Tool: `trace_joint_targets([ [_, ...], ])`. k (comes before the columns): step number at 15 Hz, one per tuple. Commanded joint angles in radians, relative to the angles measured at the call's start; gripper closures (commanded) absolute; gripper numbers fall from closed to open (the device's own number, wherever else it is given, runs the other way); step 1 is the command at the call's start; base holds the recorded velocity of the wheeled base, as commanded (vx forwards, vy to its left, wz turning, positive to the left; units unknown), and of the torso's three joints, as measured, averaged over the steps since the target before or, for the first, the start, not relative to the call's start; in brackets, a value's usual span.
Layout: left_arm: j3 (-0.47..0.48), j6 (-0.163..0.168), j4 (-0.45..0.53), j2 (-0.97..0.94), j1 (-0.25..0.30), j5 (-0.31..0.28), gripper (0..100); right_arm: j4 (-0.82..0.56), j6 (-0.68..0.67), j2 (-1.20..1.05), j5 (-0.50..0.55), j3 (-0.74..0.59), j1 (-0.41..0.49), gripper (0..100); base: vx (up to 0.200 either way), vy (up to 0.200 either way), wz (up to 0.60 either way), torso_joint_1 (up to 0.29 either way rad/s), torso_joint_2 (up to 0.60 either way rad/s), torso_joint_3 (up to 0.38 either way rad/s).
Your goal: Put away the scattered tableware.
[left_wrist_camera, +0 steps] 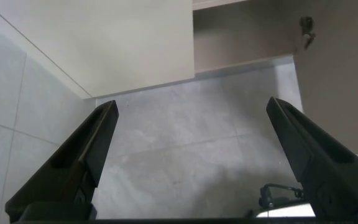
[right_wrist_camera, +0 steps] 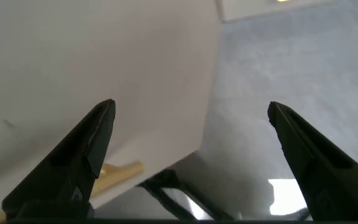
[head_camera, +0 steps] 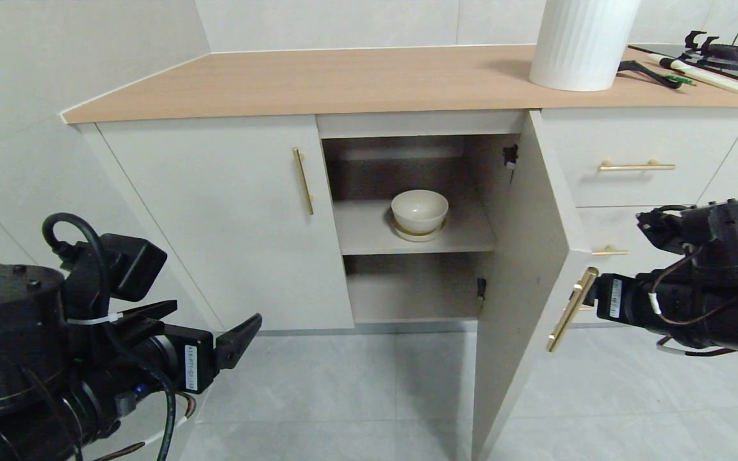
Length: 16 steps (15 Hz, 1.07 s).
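Observation:
A cream bowl sits on a small plate on the middle shelf of the open cabinet. The cabinet's right door stands swung outward, its gold handle facing my right arm. My right gripper is just beside that handle, and in its wrist view it is open, with the door face and the gold handle close by. My left gripper hangs low over the floor, left of the cabinet opening, open and holding nothing.
On the wooden countertop stand a tall white ribbed container, a knife and utensils and a stove. The left cabinet door is closed. Drawers lie behind the open door. Grey floor tiles spread in front.

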<state>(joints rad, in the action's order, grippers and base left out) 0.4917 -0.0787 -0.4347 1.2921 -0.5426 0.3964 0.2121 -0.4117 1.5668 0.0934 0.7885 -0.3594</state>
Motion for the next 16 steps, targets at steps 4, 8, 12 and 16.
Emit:
trace_joint_targets([
  [4,0.004,-0.001,-0.007,0.003,0.001,-0.004,0,0.165,-0.009,0.229,-0.014,0.061,-0.089,0,0.0,0.0,0.0,0.0,0.0,0.0],
  [8,0.002,0.0,-0.006,0.018,0.001,-0.002,0,0.286,-0.072,0.285,-0.011,0.038,-0.099,0,0.0,0.0,0.0,0.0,0.0,0.0],
  [12,0.002,0.002,-0.003,0.013,0.001,-0.001,0,0.339,-0.091,0.292,-0.003,0.038,-0.101,0,0.0,0.0,0.0,0.0,0.0,0.0],
  [16,0.001,0.002,0.001,0.013,0.001,-0.001,0,0.435,-0.134,0.328,-0.001,0.04,-0.102,0,0.15,0.0,0.0,0.001,0.0,0.003],
])
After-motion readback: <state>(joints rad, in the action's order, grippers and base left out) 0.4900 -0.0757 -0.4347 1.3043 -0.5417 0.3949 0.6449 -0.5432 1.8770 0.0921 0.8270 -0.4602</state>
